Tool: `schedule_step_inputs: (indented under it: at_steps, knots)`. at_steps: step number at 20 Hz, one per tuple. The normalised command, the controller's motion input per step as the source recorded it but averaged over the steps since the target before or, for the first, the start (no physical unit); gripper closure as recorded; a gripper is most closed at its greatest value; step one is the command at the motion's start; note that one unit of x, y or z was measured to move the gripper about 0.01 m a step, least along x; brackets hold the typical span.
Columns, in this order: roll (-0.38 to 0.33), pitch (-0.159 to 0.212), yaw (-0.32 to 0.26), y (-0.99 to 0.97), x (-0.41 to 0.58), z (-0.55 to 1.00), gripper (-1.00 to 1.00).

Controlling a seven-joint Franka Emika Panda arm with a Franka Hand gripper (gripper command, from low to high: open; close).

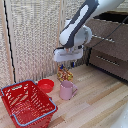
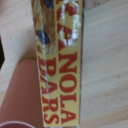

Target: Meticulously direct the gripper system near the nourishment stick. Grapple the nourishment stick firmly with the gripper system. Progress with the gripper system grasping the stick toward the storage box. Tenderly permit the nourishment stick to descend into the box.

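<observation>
The claw's (image 1: 66, 64) fingertips are too blurred to tell; frame edges crop the snack packet (image 2: 57, 65).

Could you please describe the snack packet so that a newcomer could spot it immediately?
Find the white robot arm; the snack packet stands on the table below its gripper, behind the pink mug. Unlike its plain neighbours, it is straight-edged, yellow and red, with printed lettering.

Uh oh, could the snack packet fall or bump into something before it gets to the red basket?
Maybe. The tool is open, and the granola bar packet stands on the table just behind the pink mug and beside the red bowl. If it travels low, it might clip the mug. If only the packet's top gets pinched, it might slip out. The red basket sits further toward the exterior view's left, so an early drop would probably miss it.
</observation>
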Motion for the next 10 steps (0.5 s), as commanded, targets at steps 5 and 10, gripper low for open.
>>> schedule_step_inputs:
  at_steps: [5, 10]
  knots:
    - [-0.031, 0.0, 0.03, -0.05, 0.325, -0.36, -1.0]
    - [-0.017, 0.007, 0.088, -0.17, 0.31, -0.25, -1.0]
